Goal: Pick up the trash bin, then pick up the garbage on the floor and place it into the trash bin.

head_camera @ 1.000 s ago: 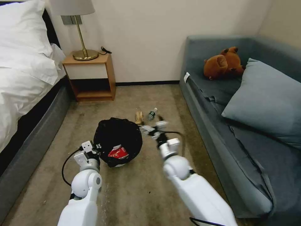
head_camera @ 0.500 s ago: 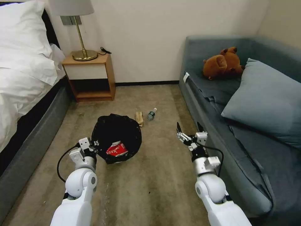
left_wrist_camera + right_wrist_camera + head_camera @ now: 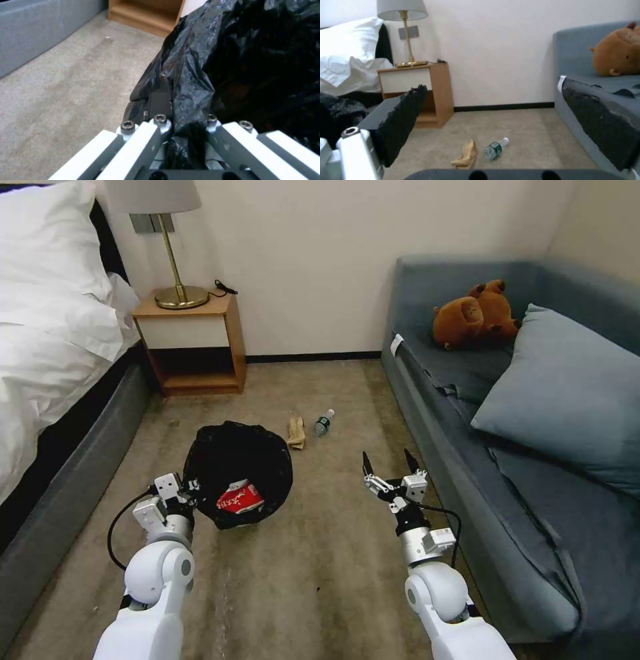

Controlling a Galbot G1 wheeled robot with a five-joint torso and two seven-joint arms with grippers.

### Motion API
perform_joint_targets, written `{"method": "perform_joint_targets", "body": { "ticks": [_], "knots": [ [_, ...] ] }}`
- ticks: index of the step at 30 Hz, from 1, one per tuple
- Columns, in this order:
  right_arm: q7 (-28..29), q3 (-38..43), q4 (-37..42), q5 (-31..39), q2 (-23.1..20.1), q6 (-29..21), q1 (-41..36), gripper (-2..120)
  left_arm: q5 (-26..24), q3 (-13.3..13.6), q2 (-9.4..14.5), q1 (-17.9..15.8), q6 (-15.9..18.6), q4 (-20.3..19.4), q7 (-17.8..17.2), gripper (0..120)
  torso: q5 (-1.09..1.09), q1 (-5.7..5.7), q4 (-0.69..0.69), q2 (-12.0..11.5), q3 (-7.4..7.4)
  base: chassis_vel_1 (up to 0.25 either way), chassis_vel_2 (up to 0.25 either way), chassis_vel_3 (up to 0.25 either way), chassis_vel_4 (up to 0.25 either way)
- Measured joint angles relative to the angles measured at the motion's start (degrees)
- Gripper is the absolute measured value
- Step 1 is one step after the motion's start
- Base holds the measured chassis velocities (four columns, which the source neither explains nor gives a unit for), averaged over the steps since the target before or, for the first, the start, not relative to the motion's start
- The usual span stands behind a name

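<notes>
The trash bin [image 3: 238, 467], lined with a black bag, is on the carpet ahead to the left and tips toward me. A red snack packet [image 3: 237, 499] lies inside it. My left gripper [image 3: 181, 499] is shut on the bin's near-left rim. In the left wrist view the left gripper [image 3: 173, 100] pinches the bag's [image 3: 233, 62] edge. My right gripper [image 3: 387, 460] hangs open and empty to the right of the bin, close to the sofa. Beyond the bin lie a tan paper piece [image 3: 296, 432] and a small clear bottle [image 3: 323, 423]. The right wrist view shows the paper [image 3: 466, 156] and bottle [image 3: 495, 149] ahead of the right gripper [image 3: 493, 86].
A bed [image 3: 47, 347] runs along the left. A wooden nightstand [image 3: 193, 343] with a lamp [image 3: 175, 260] stands by the far wall. A blue sofa [image 3: 467, 400] with a pillow [image 3: 567, 393] and a brown plush toy [image 3: 475, 313] lines the right side. Bare carpet lies between them.
My right arm has swung from over the bin out to the right, beside the sofa, its gripper open. The left arm and the held bin shifted slightly left and nearer.
</notes>
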Motion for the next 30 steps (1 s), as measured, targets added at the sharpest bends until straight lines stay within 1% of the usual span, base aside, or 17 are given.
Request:
{"method": "perform_joint_targets", "body": {
  "ticks": [6,12,23,30],
  "knots": [
    [-0.65,-0.24,-1.16,-0.12,-0.11,0.72,0.49,100,-0.02,-0.25,-0.13,0.46,0.02,-0.29,-0.20,4,0.00,0.00,0.00,0.00,0.00,0.000,0.000,0.000,0.000],
    [-1.72,-0.71,-1.85,-0.11,-0.14,1.35,0.69,100,0.04,-0.73,-0.41,0.73,0.10,-0.95,-0.73,4,0.00,0.00,0.00,0.00,0.00,-0.072,0.071,0.069,-0.065],
    [-2.25,-1.27,-2.78,-0.15,-0.16,1.96,0.87,100,0.38,-0.94,-1.07,1.41,0.14,-1.39,-0.97,4,-0.01,0.00,0.00,0.00,0.01,-0.162,0.171,0.173,-0.161],
    [-2.26,-1.39,-3.10,-0.19,-0.12,2.23,0.97,100,0.53,-0.92,-1.21,1.43,0.22,-1.66,-1.13,4,0.00,0.00,0.00,0.00,0.00,-0.124,0.126,0.124,-0.116]
  ]
}}
